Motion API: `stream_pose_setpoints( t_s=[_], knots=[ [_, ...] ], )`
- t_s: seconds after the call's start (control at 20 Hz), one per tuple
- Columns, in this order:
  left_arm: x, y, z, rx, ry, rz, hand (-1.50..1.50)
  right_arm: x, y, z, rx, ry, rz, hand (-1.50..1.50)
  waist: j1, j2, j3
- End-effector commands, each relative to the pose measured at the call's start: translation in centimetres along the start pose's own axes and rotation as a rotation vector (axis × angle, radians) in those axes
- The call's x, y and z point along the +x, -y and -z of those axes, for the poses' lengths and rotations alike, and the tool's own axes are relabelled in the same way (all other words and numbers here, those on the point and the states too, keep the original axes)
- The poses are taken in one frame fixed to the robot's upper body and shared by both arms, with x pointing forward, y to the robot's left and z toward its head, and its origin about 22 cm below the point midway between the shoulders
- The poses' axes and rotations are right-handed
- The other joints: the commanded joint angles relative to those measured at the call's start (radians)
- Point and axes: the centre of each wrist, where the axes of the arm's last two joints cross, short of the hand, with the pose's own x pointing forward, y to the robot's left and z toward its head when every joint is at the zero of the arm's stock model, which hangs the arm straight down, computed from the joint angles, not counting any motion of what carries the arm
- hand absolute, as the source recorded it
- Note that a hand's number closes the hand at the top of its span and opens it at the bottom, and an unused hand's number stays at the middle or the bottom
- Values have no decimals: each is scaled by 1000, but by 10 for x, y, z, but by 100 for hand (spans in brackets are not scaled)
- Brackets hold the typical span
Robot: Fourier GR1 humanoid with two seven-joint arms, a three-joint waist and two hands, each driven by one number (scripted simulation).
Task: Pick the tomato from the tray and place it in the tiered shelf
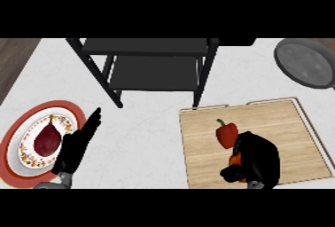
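— From my station I see only the top. What stands on it?

— I see a white marbled counter (150, 133). A black tiered shelf (153, 73) stands at the upper middle. A wooden tray (288, 128) lies flat at the lower right, a round red mat (52, 106) at the lower left, and a grey pan (304, 62) at the upper right.

Bright, even light falls all over the white worktop (150, 128). The shelf (153, 77) looks very dark against it. Pale spots of shine sit on the grey pan (304, 62). The wooden tray (288, 128) glows warm and soft.
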Motion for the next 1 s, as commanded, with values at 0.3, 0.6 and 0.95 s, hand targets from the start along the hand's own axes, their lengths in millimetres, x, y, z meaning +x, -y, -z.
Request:
stream_pose_setpoints(
  t_s=[0.3, 0.6, 0.95],
  knots=[
    [6, 1, 7, -3, 17, -4, 0, 101, 2, -74, 76, 42, 34, 150, 10, 3, 4],
    [9, -2, -1, -7, 1, 3, 0, 96, 51, -90, -132, 31, 74, 150, 1, -3, 4],
    [7, -8, 11, 9, -15, 7, 0, 99, 117, -109, -389, 131, 354, 150, -3, -2, 3]
  ],
)
